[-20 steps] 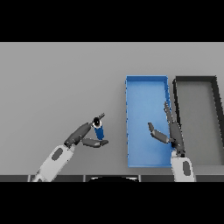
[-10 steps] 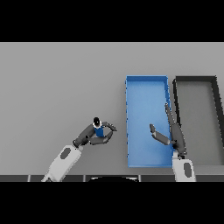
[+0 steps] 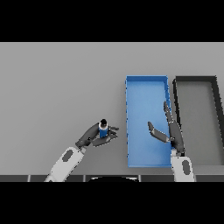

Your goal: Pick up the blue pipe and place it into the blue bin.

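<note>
I see my left hand [image 3: 92,136] clenched round the blue pipe [image 3: 103,130], upright, left of the blue bin [image 3: 146,83] above the worktop [image 3: 61,87] | right hand [image 3: 168,131] released, fingers straight, over the bin | black bin [image 3: 195,79] beside the blue bin's right.

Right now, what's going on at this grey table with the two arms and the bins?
The robot's left hand has its fingers curled round a small blue pipe with a dark top, holding it upright, left of the open blue rectangular bin. The pipe is not yet in the bin. The right hand shows over the bin's right side with fingers straight, holding nothing. A dark grey bin sits just right of the blue one on the grey table.
</note>
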Controlling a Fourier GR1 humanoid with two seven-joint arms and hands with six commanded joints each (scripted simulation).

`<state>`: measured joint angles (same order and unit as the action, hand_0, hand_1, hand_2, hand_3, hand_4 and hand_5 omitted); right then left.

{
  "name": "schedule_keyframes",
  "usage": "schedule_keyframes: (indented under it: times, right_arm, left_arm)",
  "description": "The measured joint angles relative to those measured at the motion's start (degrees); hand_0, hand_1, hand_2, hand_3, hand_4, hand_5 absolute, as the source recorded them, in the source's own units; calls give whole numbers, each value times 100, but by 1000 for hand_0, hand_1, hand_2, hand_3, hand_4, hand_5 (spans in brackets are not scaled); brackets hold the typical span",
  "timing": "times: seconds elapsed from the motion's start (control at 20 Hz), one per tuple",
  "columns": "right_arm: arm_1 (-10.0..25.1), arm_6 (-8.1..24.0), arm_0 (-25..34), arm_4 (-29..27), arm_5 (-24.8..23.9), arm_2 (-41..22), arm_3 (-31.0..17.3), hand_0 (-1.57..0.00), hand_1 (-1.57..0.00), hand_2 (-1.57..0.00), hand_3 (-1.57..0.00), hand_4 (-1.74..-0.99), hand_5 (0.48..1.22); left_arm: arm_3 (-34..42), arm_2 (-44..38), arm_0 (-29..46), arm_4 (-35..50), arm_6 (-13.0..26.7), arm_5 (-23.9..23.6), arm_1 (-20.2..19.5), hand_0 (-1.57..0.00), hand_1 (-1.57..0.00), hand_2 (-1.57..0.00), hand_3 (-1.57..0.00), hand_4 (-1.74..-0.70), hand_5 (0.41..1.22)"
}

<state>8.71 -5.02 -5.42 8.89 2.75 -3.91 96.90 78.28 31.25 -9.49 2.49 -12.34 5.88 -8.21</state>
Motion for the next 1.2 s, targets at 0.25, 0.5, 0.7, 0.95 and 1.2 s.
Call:
schedule_keyframes:
  times: [0.25,0.5,0.7,0.95,1.2]
  right_arm:
    - [10,22,116,29,-18,27,-140,1,1,1,1,-1213,639]
    - [84,-6,73,108,-27,37,-132,1,1,1,1,-1170,644]
    - [69,-97,63,110,-46,39,-123,1,1,1,1,-1151,643]
    - [-821,-410,-1418,951,-1115,-389,758,1,1,1,1,-1166,643]
    - [-1897,-731,-3258,1886,-2228,-1096,1665,1,-2,-41,1,-1195,648]
  left_arm:
    - [499,-114,-185,40,84,-11,132,-1537,-1542,-1546,-1545,-1467,1210]
    - [1035,-89,-547,117,561,224,265,-1560,-1562,-1563,-1563,-1466,1217]
    - [1268,-48,-473,37,787,334,274,-1566,-1567,-1568,-1568,-1467,1220]
    - [1215,-146,-415,-67,782,443,300,-1569,-1570,-1570,-1570,-1466,1220]
    - [1182,-179,-433,-171,755,555,434,-1571,-1571,-1571,-1571,-1467,1221]
